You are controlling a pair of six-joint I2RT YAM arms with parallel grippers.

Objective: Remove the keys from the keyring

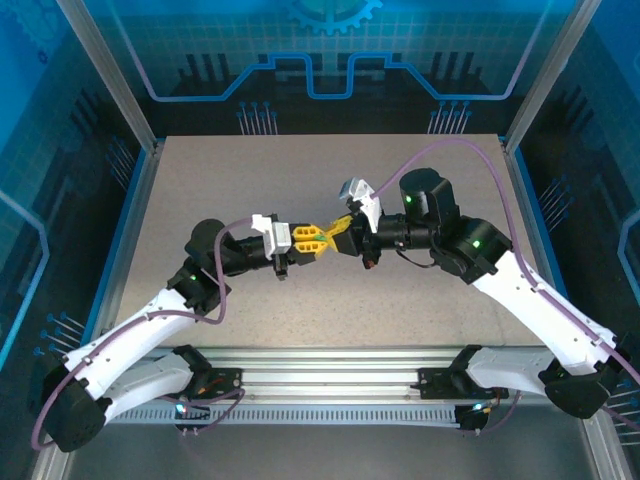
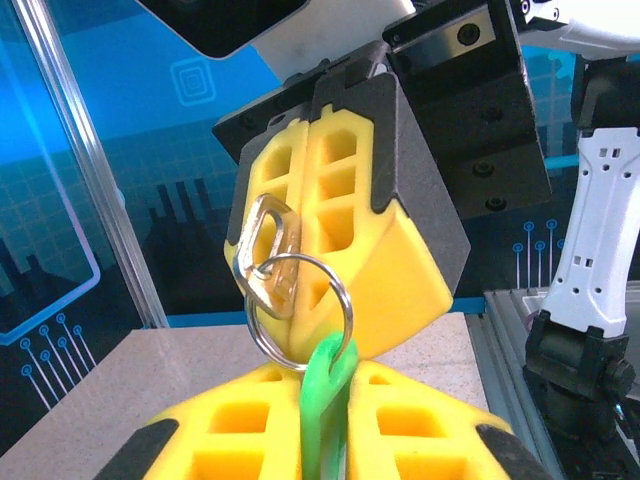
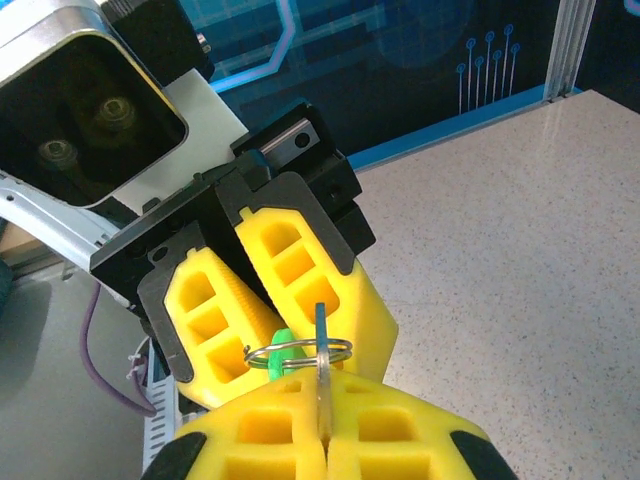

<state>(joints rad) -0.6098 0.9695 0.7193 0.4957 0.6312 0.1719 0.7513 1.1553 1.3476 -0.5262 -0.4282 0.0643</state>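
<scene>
Both grippers meet above the middle of the table. In the left wrist view my left gripper (image 2: 345, 375) is shut on a green key (image 2: 328, 400), whose head loops through the silver keyring (image 2: 344, 290). A silver key (image 2: 272, 255) hangs on the same ring, pinched by the yellow fingers (image 2: 400, 270) of the other arm. In the right wrist view my right gripper (image 3: 322, 385) is shut on that key (image 3: 321, 350), seen edge-on. The keyring (image 3: 298, 352) lies flat across its tips, with the green key (image 3: 278, 342) behind. From above, the left gripper (image 1: 318, 240) and right gripper (image 1: 345, 228) nearly touch.
The speckled grey table (image 1: 200, 190) lies below the grippers. Aluminium frame posts (image 1: 110, 70) and blue walls enclose it. A rail (image 1: 330, 385) runs along the near edge between the arm bases.
</scene>
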